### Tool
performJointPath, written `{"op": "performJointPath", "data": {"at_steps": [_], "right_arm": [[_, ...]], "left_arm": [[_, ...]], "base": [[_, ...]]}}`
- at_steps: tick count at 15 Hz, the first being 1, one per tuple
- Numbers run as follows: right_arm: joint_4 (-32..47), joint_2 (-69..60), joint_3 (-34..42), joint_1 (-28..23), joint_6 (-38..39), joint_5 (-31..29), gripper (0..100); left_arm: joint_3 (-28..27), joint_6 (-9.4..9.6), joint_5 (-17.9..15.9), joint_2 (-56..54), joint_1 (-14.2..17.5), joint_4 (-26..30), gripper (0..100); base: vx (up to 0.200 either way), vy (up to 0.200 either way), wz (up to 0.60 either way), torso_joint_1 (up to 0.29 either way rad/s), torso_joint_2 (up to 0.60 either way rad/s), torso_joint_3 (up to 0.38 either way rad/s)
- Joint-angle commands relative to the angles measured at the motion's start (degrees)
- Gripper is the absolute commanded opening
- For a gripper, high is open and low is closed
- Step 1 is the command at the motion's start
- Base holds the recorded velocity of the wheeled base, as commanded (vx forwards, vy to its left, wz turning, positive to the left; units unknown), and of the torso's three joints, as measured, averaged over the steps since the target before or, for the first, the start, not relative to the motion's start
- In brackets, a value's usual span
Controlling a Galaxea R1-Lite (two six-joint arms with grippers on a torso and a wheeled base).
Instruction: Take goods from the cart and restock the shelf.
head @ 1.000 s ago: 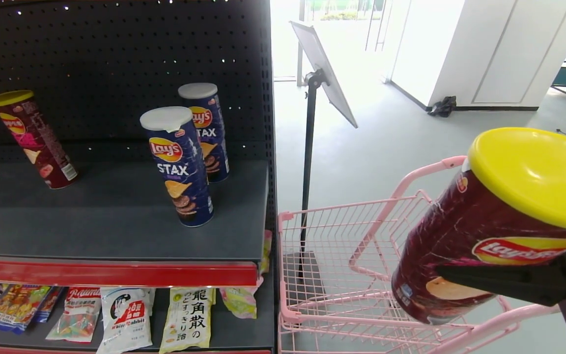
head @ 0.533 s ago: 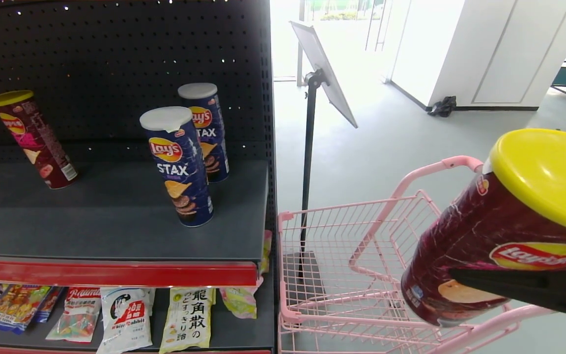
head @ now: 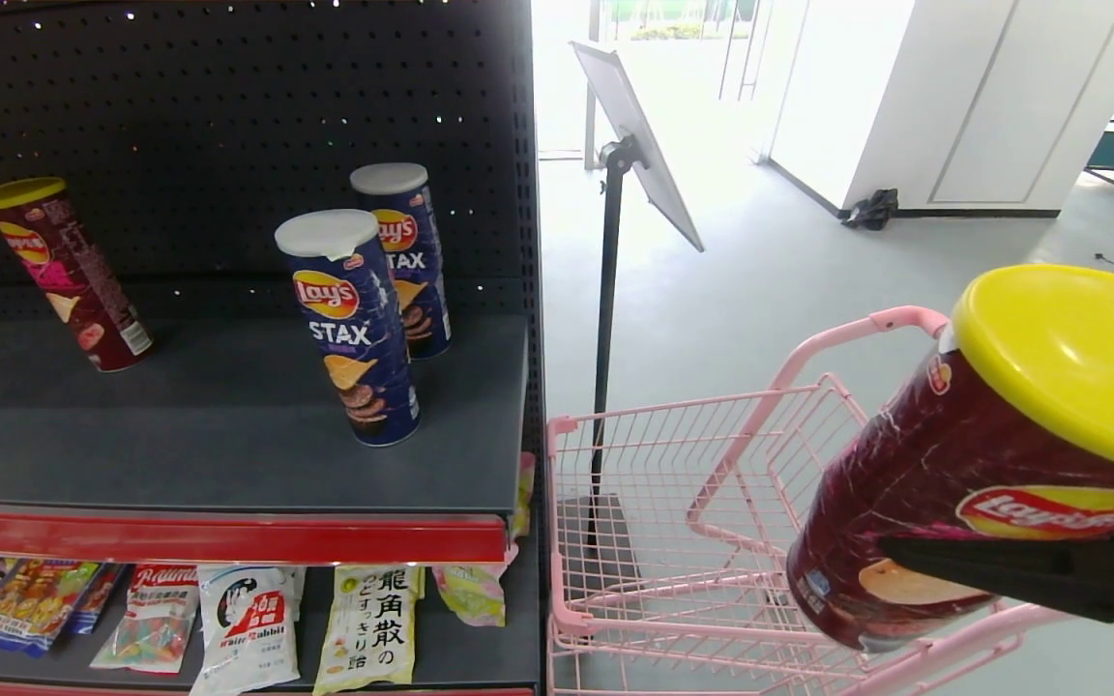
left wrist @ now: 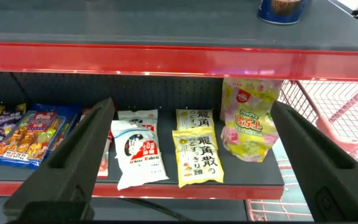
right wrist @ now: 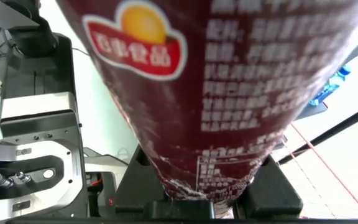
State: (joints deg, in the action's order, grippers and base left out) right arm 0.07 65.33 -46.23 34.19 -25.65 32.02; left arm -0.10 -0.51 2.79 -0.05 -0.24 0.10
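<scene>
R pincer pinching maroon chip can by pink cart, L pincer spread near snack bags

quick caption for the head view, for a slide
Right gripper holds a maroon, yellow-lidded chip can near the pink cart, beside the partly stocked shelf.

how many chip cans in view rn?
4. Shelf maroon can at the shelf's left; front blue can and rear blue can toward its right; held maroon can in the right end effector over the cart. Cart floor partly hidden.
</scene>
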Motion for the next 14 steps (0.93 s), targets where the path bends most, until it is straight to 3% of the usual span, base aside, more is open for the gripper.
{"op": "performJointPath", "data": {"at_steps": [1,14], "right_arm": [[0.01,-0.03,0.00,2.46,-0.02,0.49,0],[0.10,-0.38,0.35,6.67,0.07,0.23,0]], "left_arm": [[0.01,-0.02,0.02,0.05,-0.02,-0.01,100],[0.01,-0.02,0.02,0.05,-0.02,-0.01,100]], "base": [[0.000,0.200,0.00,-0.002,0.00,0.007],[0.000,0.200,0.00,0.002,0.00,0.001]]}}
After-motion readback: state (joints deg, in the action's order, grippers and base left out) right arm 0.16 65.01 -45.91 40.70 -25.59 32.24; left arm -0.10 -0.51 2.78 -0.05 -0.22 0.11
